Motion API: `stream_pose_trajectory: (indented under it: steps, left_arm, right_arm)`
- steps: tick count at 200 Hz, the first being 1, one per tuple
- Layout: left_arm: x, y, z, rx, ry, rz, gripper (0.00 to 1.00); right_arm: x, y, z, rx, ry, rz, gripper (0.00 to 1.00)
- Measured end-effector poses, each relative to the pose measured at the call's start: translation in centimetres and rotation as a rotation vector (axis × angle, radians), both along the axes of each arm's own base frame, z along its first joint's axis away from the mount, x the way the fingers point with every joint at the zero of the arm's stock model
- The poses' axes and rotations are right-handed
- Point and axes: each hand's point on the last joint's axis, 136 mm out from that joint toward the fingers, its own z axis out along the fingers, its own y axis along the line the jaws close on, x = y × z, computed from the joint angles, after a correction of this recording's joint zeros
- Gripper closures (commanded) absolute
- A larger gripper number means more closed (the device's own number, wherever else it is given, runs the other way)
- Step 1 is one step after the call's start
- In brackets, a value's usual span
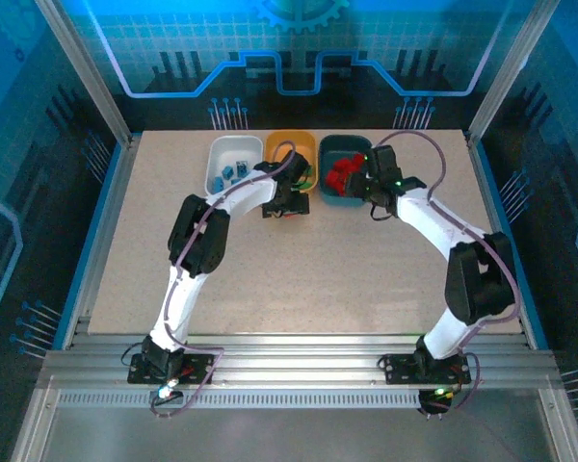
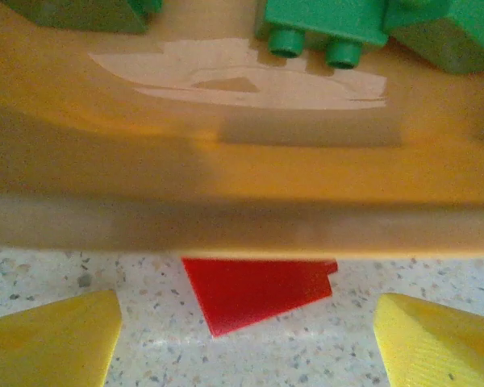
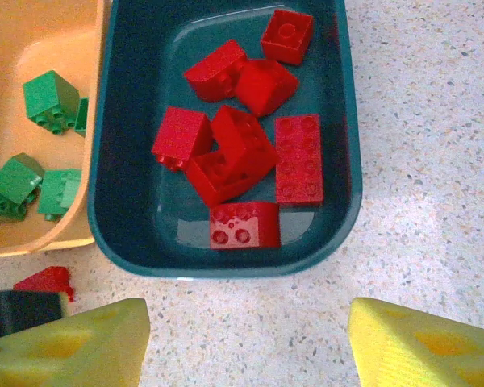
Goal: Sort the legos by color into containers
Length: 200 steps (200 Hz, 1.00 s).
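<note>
Because the left tool point(image 2: 247, 329) has its two yellow fingers point(image 2: 52, 339) spread wide, it is open and holds nothing. Right between those fingers, on the speckled pale bench point(image 2: 56, 270), lies one small red plastic lego brick point(image 2: 254, 292). It sits just outside the near wall of the shallow orange-yellow plastic tray point(image 2: 242, 185). Its far edge is hidden under the tray's rim, so I cannot tell if they touch. It shows a flat slanted face and a stud jutting out at its right end.

I think this brick is light and hard. It will not squash. Its sides are smooth and slippery, so it could pop out or slide along the bench if it is pinched on a corner. A good place to hold it is on two flat sides that face each other, low down, with both fingers coming in evenly.

Inside the orange-yellow tray lie small green plastic lego bricks point(image 2: 327, 20), so the red one does not belong there.

The right tool point(image 3: 246, 343) is also open and empty, hanging over the bench just before the dark teal plastic tray point(image 3: 129, 161). That tray holds a heap of red plastic lego bricks point(image 3: 230, 157), so I think the stray brick goes there. Off to the left, the white plastic tray point(image 1: 219, 154) holds small blue plastic lego bricks point(image 1: 233, 174).
</note>
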Motion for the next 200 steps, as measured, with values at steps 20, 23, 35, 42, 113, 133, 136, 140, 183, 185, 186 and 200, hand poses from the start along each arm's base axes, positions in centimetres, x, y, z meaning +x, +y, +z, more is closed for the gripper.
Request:
stream_pose_trajectory:
  steps: [20, 23, 35, 42, 113, 133, 136, 140, 183, 185, 186, 200]
  left_arm:
    - [-0.1, 0.5, -0.9, 0.036, 0.008, 0.02, 0.23]
    - [0.0, 0.5, -1.0, 0.039, 0.008, 0.024, 0.23]
    - [0.2, 0.5, -0.8, 0.039, 0.0, 0.04, 0.25]
    - [0.3, 0.5, -0.8, 0.039, -0.005, 0.048, 0.26]
    - [0.6, 1.0, -1.1, 0.08, -0.005, 0.074, 0.41]
    - [0.5, 1.2, -1.2, 0.095, -0.004, 0.061, 0.47]
    - [0.5, 1.3, -1.2, 0.097, -0.003, 0.061, 0.47]
    - [0.5, 1.3, -1.2, 0.099, -0.003, 0.058, 0.48]
    - [0.5, 1.4, -1.2, 0.108, -0.002, 0.035, 0.54]
    - [0.5, 1.4, -1.2, 0.109, -0.002, 0.034, 0.54]
    - [0.5, 1.4, -1.2, 0.109, -0.003, 0.033, 0.54]
    - [0.5, 1.4, -1.2, 0.109, -0.005, 0.027, 0.56]
  right_arm:
    - [-1.0, 0.0, -0.7, 0.008, 0.011, 0.01, 0.33]
    - [-1.0, 0.0, -0.7, 0.008, 0.012, 0.011, 0.33]
    - [-1.5, -0.1, -1.3, 0.009, 0.024, 0.015, 0.33]
    - [-1.6, -0.1, -1.5, 0.011, 0.029, 0.018, 0.33]
    - [-1.8, 0.1, -1.0, 0.04, 0.005, 0.033, 0.35]
    - [-1.9, 0.2, -1.1, 0.045, 0.005, 0.04, 0.35]
    - [-2.0, 0.2, -1.2, 0.045, 0.006, 0.041, 0.35]
    - [-2.0, 0.3, -1.2, 0.046, 0.008, 0.043, 0.35]
    - [-2.1, 0.3, -1.3, 0.049, 0.01, 0.046, 0.36]
    - [-2.1, 0.3, -1.3, 0.049, 0.009, 0.046, 0.36]
    - [-2.1, 0.3, -1.3, 0.049, 0.009, 0.046, 0.36]
    - [-2.2, 0.3, -1.4, 0.051, 0.01, 0.048, 0.36]
